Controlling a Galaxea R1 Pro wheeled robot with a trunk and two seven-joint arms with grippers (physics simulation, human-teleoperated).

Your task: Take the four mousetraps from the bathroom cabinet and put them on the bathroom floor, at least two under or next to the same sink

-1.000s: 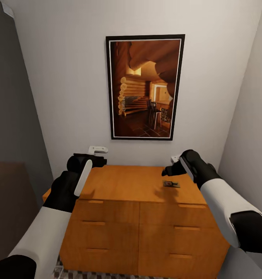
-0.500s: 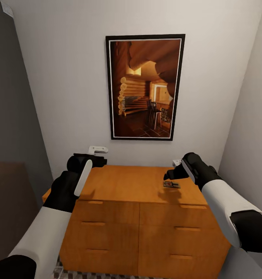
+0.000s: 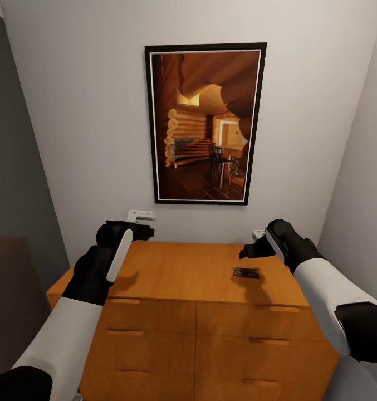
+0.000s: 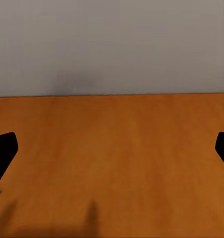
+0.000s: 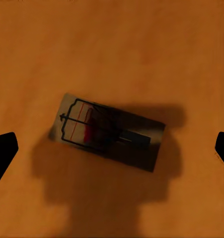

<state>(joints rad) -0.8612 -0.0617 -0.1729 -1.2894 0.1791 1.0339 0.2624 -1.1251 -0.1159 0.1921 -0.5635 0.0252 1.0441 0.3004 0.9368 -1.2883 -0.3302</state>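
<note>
The right gripper [image 3: 249,250] hangs with its jaws spread wide and empty, and one mousetrap [image 5: 108,131] lies flat on the cabinet [image 3: 182,273] top directly below it, not touched. The left gripper [image 3: 146,231], also wide open, hovers over bare wood beyond, near the cabinet's back edge, with a framed picture [image 3: 205,123] on the wall behind.

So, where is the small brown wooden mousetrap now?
In the head view, the small brown wooden mousetrap lies flat on top of the orange-brown wooden cabinet, toward its right side, just below the open right claw.
</note>
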